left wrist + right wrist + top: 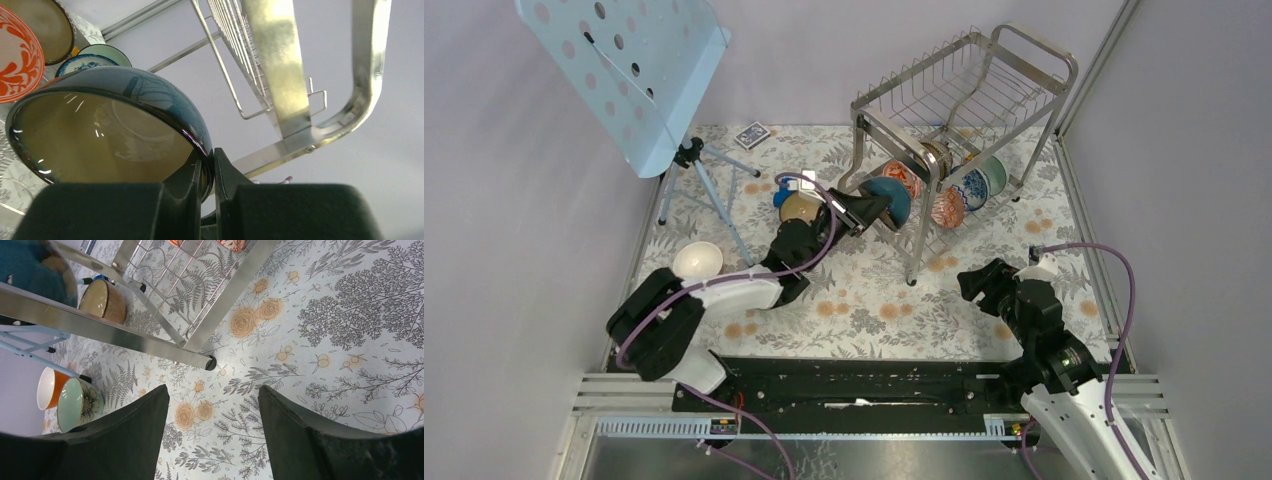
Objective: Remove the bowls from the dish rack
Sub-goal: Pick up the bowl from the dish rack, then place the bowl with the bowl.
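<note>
The dish rack (964, 110) is seen standing toward the far right of the table (864, 305), and every place below is given from it. At the left open side of its lower tier a dark bowl (100, 135) with a tan inside is held on edge; its rim is pinched between the two fingers of the left gripper (207, 160), which are pressed together on it. Whether the bowl rests on the wires cannot be told. Deeper in the same lower tier further bowls are stood on edge: an orange-red patterned bowl (15, 60) just behind the dark one, a blue-and-white bowl (85, 62) and a pale green bowl (107, 50) farther toward the rack's right end, and a second orange-red bowl (947, 208) at the front rail. The upper tier is seen as bare wire. On the table near the rack's left side a tan bowl (799, 210) is set upright, and well to the left of the rack, toward the front, a white bowl (697, 260) is set. A pale blue music stand (624, 70) is placed far to the left of the rack. The right gripper (212, 390) is held in front of the rack's front right corner, above the patterned table, near one rack foot (210, 363); its fingers are spread wide and nothing is held between them.
</note>
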### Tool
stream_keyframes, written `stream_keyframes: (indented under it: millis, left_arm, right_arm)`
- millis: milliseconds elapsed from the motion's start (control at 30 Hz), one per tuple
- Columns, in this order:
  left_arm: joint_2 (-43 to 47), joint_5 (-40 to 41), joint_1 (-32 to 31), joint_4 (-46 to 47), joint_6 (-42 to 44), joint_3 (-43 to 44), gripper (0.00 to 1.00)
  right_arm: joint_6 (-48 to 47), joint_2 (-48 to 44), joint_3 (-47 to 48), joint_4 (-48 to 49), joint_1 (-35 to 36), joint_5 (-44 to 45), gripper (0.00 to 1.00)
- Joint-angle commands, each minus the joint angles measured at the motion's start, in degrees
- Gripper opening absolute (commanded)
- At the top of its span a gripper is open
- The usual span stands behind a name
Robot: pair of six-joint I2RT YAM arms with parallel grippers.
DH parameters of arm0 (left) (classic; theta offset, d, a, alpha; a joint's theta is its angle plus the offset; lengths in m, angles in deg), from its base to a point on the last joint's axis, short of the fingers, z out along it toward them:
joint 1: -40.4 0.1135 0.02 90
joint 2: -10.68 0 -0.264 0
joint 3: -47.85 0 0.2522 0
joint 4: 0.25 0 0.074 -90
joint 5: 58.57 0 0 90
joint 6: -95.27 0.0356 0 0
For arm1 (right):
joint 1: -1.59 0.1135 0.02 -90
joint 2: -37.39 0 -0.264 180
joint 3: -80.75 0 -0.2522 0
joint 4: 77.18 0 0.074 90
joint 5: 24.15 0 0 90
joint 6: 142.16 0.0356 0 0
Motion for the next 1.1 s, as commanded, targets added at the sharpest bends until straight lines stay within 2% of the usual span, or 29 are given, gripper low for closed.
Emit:
stream_keyframes:
  millis: [0, 167, 333, 400, 500, 667, 900, 1067]
  left_arm:
    - [11.24, -0.07, 0.37, -5.23, 6.05, 0.69, 0.0]
    - [21.61, -3.66, 0.36, -23.85, 13.94, 1.95, 0.0]
    - [27.72, -7.93, -0.06, -48.31, 25.57, 9.49, 0.0]
    - [28.92, -6.82, -2.25, -59.09, 31.58, 12.49, 0.0]
    - [30.66, -2.85, -6.13, -68.98, 38.11, 14.8, 0.0]
    - [31.2, 3.25, -13.83, -79.1, 44.9, 17.55, 0.0]
    - [27.4, 18.72, -32.51, -87.01, 54.21, 20.62, 0.0]
    - [25.44, 21.57, -37.39, -87.63, 58.84, 18.36, 0.0]
  right_arm:
    - [-0.94, -0.49, 0.6, 0.97, -0.27, -1.85, 0.74]
    - [-1.2, 0.05, 0.98, 1.24, -0.24, -3.89, 0.75]
    - [-1.31, 2.12, 1.69, 1.15, -0.24, -6.33, 0.79]
    - [-1.37, 3.05, 1.96, 1.15, -0.28, -7.47, 0.8]
    - [-1.72, 4.07, 2.17, 2.02, -0.28, -10.52, 0.83]
    - [-4.48, 5.94, 3.52, 5.17, -0.26, -24.91, 0.85]
    - [-6.41, 8.21, 7.45, -0.94, -0.26, -26.33, 0.84]
    - [-7.86, 11.44, 11.73, -6.39, -0.31, -27.27, 0.84]
